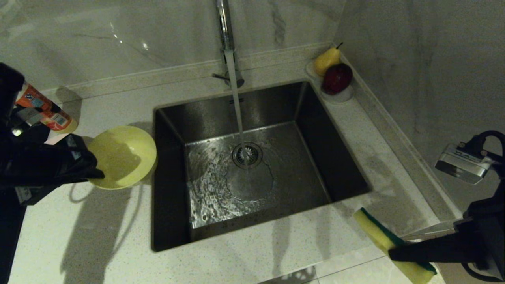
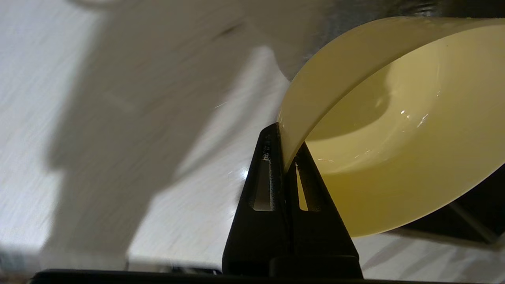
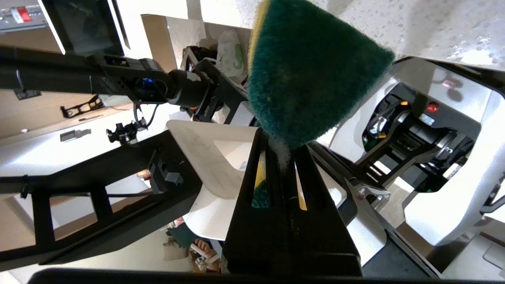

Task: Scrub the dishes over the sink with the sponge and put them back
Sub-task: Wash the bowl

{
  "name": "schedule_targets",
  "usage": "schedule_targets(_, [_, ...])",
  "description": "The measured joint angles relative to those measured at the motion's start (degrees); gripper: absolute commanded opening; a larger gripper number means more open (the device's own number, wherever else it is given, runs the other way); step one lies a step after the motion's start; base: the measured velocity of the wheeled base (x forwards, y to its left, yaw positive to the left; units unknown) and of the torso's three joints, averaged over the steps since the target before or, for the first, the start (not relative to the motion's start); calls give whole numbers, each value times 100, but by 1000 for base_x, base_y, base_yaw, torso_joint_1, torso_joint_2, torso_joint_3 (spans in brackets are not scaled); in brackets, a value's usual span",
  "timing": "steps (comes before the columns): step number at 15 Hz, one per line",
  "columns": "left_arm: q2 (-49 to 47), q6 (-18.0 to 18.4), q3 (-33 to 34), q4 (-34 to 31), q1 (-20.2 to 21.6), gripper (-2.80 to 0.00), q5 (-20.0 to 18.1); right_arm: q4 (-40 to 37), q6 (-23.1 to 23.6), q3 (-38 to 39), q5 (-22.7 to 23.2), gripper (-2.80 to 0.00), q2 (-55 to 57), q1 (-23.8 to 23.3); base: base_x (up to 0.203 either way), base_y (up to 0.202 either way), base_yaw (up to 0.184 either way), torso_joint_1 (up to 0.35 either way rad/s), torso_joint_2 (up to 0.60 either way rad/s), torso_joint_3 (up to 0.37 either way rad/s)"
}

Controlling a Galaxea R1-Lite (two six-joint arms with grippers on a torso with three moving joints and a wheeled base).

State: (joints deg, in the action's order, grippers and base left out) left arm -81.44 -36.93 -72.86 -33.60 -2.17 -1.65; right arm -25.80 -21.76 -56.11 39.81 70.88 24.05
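Observation:
A yellow bowl [image 1: 122, 156] hangs tilted above the counter just left of the sink [image 1: 276, 102], its inside facing up and away from the basin. My left gripper [image 1: 96, 173] is shut on its near rim. In the left wrist view the fingers [image 2: 272, 157] pinch the thin bowl [image 2: 394, 130] wall, one inside and one outside. My right gripper [image 1: 394, 252] hovers over the counter at the sink's front right corner, shut on the sponge [image 1: 378, 232], whose yellow foam faces left and green face right. The right wrist view shows the green sponge [image 3: 307, 79] sticking out past the right gripper [image 3: 282, 146].
Water runs from the chrome tap [image 1: 225, 27] onto the drain [image 1: 247, 154]. A clear dish [image 1: 343, 96] holding a pear [image 1: 326, 60] and a red fruit [image 1: 337, 78] sits at the back right corner. A bottle [image 1: 43, 108] stands at the far left. A wall closes the right side.

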Motion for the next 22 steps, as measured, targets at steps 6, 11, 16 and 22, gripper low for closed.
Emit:
schedule_targets(6, [-927, -413, -900, 456, -1609, -280, 776, 437, -8, 31, -3, -280, 37, -26, 0, 0, 0, 0, 0, 0])
schedule_targets(11, [-2001, -815, -1254, 1200, -2115, -280, 975, 537, 14, -61, 20, -280, 46, -245, 0, 0, 0, 0, 0, 0])
schedule_targets(16, [-2634, -933, -1632, 1495, -2257, -280, 958, 1168, 53, 211, 107, -280, 172, -455, 0, 0, 0, 0, 0, 0])
schedule_targets(22, [-3082, -1045, -1890, 1633, -2305, -280, 950, 1266, 68, 165, 198, -280, 101, -707, 0, 0, 0, 0, 0, 0])
